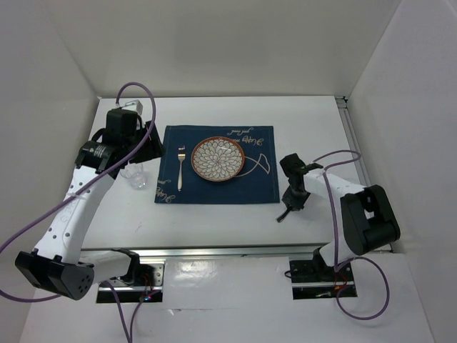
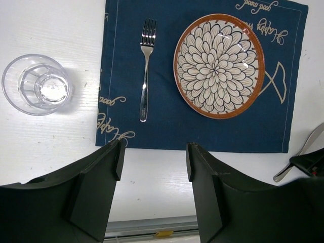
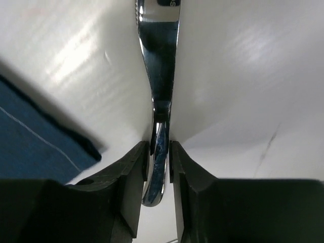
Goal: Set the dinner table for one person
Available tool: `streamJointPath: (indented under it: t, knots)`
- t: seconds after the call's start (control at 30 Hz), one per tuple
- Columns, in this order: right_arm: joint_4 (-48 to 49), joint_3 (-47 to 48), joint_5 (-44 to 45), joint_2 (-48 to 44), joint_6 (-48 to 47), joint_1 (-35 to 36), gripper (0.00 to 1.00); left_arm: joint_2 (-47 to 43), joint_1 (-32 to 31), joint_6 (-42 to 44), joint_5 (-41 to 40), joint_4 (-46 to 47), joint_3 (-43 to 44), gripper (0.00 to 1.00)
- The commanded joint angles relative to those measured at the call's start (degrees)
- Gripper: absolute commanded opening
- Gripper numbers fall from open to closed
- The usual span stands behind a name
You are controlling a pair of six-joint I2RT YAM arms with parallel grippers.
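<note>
On the white dinner table (image 1: pixel 235 214) lies a navy placemat (image 1: pixel 214 189) with a flower-patterned plate (image 1: pixel 218 158) in its middle and a fork (image 1: pixel 181 171) to the plate's left. My right gripper (image 1: pixel 294 196) stands just right of the mat, shut on the handle of a shiny metal utensil (image 3: pixel 158 76) that lies flat on the table. Whether that utensil is a knife or a spoon I cannot tell. My left gripper (image 2: pixel 154 152) hangs open and empty above the table's left side, near a clear glass (image 2: pixel 36 84).
The glass (image 1: pixel 136 176) stands on bare table just left of the mat. White walls close in the table at the back and both sides. A metal rail (image 1: pixel 214 251) runs along the near edge between the arm bases.
</note>
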Motion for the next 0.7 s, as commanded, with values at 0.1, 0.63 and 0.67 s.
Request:
streamJointPath:
  t: [0.1,0.63,0.67]
  knots:
    - [10.0,0.8,1.2,2.5,-11.2,-6.9,0.44,-0.1,0.0,0.5,1.0,1.2,1.9,0.69]
    - [11.1,-0.5,-5.9,0.3,-13.9,-10.7,0.62,-0.6,0.0,0.5,0.2,0.6,2.5,0.69]
    - [11.1,-1.7,-6.0,-0.4,-13.1,-10.0,0.62,-0.6,0.0,0.5,0.2,0.6,2.5,0.69]
